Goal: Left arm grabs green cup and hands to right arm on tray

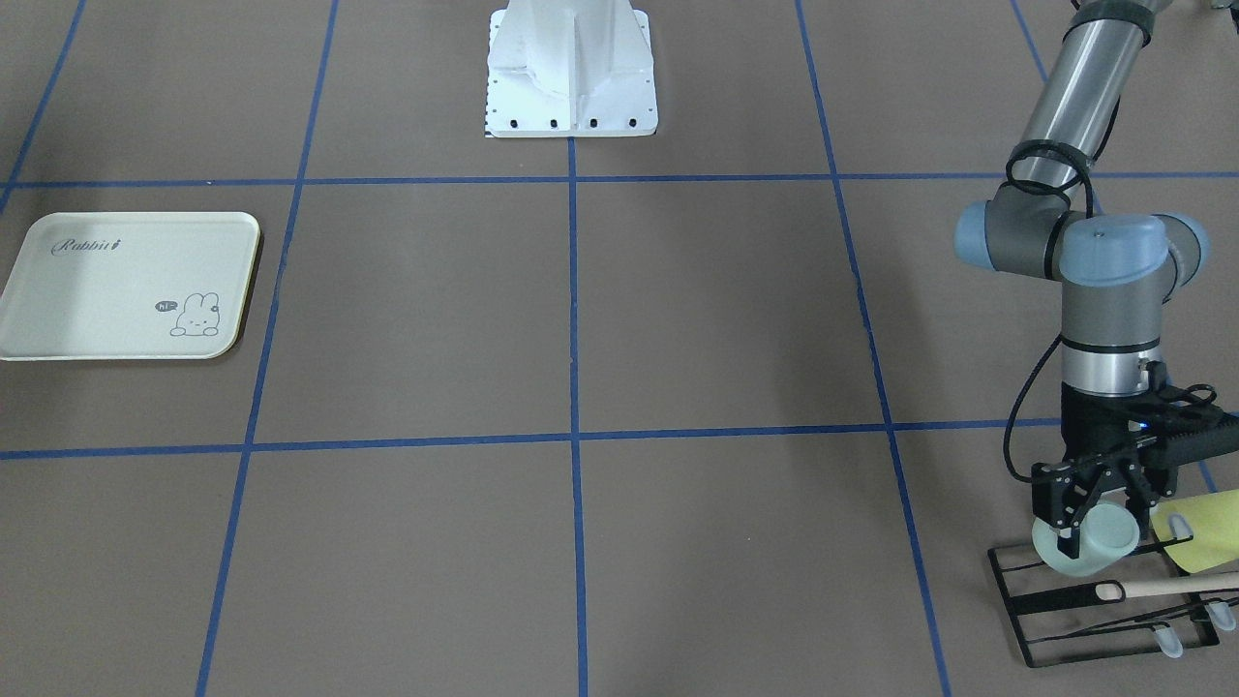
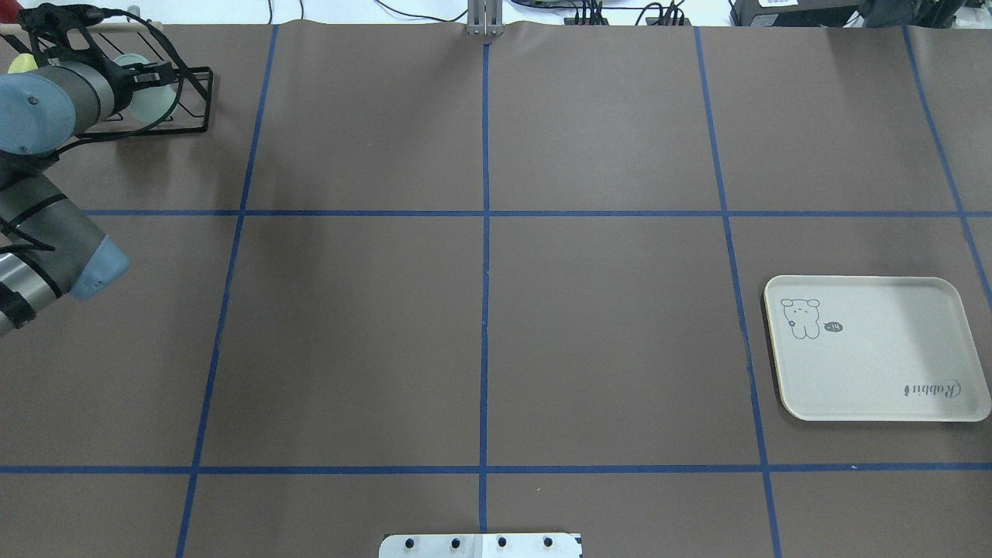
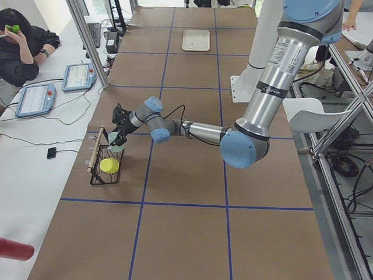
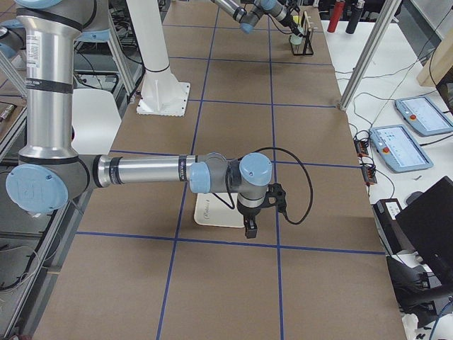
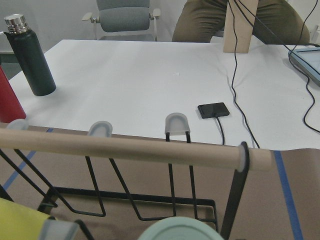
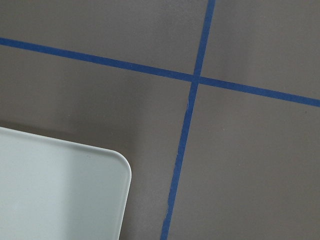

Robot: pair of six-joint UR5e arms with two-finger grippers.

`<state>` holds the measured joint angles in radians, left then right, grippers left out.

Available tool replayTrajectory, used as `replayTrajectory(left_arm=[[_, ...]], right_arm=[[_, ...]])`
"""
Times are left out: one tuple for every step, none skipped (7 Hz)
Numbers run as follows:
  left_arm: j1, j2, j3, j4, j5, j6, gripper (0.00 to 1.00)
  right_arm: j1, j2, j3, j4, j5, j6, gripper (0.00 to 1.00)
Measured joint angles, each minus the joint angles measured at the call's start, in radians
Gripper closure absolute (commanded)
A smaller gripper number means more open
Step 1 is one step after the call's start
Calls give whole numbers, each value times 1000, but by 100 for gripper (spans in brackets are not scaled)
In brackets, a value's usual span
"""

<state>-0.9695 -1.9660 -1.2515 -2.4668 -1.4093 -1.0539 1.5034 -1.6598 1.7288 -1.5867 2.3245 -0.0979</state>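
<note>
The pale mint-green cup (image 1: 1113,544) lies on its side on the black wire rack (image 1: 1026,620) at the table's far corner on my left side. My left gripper (image 1: 1102,528) reaches down onto it, with its fingers spread on either side of the cup. The cup's base shows at the bottom of the left wrist view (image 5: 180,232). The cream tray (image 2: 876,349) lies flat and bare on the right side. My right gripper (image 4: 249,228) hovers by the tray's corner (image 6: 55,190). It shows only in the exterior right view, so I cannot tell whether it is open or shut.
A brighter yellow-green cup (image 1: 1205,528) hangs on the same rack beside the green cup. A wooden rod (image 5: 125,147) runs along the rack's top. The white robot base (image 1: 571,68) stands at mid-table. Beyond the table edge are bottles (image 5: 30,57) and seated operators.
</note>
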Motion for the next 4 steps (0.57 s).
replayTrajectory(left_arm=[[0, 0, 0, 0, -1, 0, 26], [-1, 0, 0, 0, -2, 0, 40], [-1, -1, 0, 0, -2, 0, 60], [-3, 0, -1, 0, -2, 0, 70]], right_arm=[[0, 0, 0, 0, 1, 0, 1], [0, 0, 0, 0, 1, 0, 1], [0, 0, 0, 1, 2, 0, 1], [1, 0, 0, 1, 4, 0, 1]])
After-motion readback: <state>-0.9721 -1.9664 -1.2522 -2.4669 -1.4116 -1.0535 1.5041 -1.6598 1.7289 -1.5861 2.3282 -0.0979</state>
